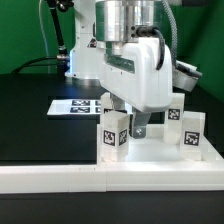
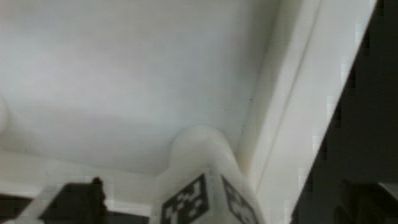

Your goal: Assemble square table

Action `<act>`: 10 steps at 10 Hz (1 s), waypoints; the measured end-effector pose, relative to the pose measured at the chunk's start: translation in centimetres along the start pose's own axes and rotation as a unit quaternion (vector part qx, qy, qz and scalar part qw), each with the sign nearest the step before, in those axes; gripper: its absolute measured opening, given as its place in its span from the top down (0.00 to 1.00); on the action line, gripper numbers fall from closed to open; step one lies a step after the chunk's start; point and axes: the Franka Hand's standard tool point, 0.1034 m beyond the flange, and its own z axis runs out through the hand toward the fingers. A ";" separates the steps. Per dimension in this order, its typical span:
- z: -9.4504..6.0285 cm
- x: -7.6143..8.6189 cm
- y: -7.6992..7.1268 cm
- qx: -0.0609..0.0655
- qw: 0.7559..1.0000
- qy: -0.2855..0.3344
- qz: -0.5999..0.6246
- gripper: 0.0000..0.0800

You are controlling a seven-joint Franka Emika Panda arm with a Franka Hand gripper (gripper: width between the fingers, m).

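White plastic fills most of the scene: the square top [image 1: 150,150] lies on the black tabletop [image 1: 30,110] close against the long L-shaped wall [image 1: 60,178] that runs along the front. Four legs can be made out standing upright on it, each wearing black-and-white tags: one [image 1: 113,132] toward the exterior view's left, one [image 1: 192,132] at the right, and two [image 1: 177,108] further back, partly behind the arm. The gripper [image 1: 130,118] hangs low over the top, between the left leg and the right one, and its bulky white body leaves much of the middle of the top in view from that side. Its jaws look apart, with a tagged leg between them; the dark fingers are half hidden by the left leg. Behind, flat on the tabletop, lies the marker board [image 1: 78,106], well apart from the furniture. The wrist view gives what the other cannot: the smooth inner floor of the top [image 2: 125,70] and its raised rim [image 2: 294,100] from close by, with the rounded head of a tagged leg [image 2: 205,185] rising just beside that rim and a dark fingertip [image 2: 80,200] low in the corner.
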 end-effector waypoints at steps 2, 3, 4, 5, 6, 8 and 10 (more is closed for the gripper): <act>-0.4 1.1 -0.2 -0.016 0.991 0.012 -0.130 0.19; -0.6 1.8 -0.7 -0.010 0.984 0.027 -0.177 0.19; -0.4 1.8 -0.7 -0.006 0.984 0.032 -0.175 0.19; -0.4 1.8 -0.6 -0.007 0.986 0.031 -0.166 0.24; -0.4 1.8 -0.6 -0.007 0.986 0.031 -0.165 0.43; -0.3 2.0 -0.1 -0.012 0.994 0.029 -0.102 0.61; -0.3 2.1 0.0 -0.013 0.999 0.029 -0.027 0.64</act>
